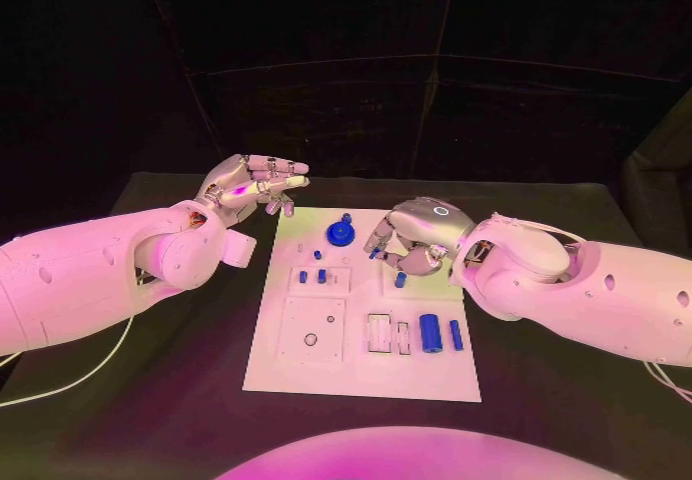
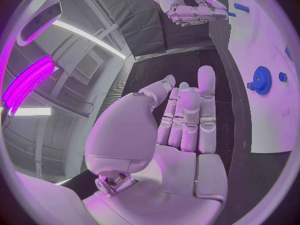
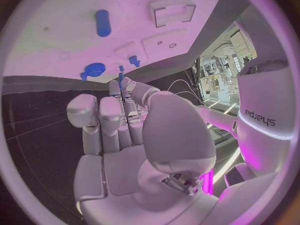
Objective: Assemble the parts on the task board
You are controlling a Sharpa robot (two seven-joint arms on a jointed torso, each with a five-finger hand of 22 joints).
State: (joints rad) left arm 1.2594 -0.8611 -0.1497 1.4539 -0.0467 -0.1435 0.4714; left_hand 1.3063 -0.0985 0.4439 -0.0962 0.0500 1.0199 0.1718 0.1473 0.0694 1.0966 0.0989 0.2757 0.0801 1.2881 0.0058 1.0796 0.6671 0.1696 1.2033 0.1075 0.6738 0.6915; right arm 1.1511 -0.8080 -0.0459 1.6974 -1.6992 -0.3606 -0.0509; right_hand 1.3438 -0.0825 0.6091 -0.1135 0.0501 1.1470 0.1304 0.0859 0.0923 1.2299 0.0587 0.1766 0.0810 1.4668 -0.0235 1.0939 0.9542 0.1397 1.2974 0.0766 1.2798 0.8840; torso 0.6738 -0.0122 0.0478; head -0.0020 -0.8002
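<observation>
The white task board [image 1: 310,370] lies in the middle of the black table. On it are a blue gear [image 1: 340,235], short blue pegs [image 1: 303,275] and a blue cylinder [image 1: 428,332] beside a thinner blue bar [image 1: 456,335]. My right hand [image 1: 411,240] hovers over the board's far right part with fingers curled down, pinching a small blue peg [image 3: 120,71] at its fingertips. My left hand [image 1: 253,185] is raised off the board's far left corner and holds nothing; its fingers [image 2: 187,110] are partly bent. The gear [image 2: 261,80] shows beyond them.
The board [image 3: 62,35] has a square recess [image 1: 312,335] at the near left and rectangular slots [image 1: 379,333] near the cylinder [image 3: 103,22]. Black table [image 1: 577,400] surrounds the board on all sides. A white cable [image 1: 72,380] trails at the near left.
</observation>
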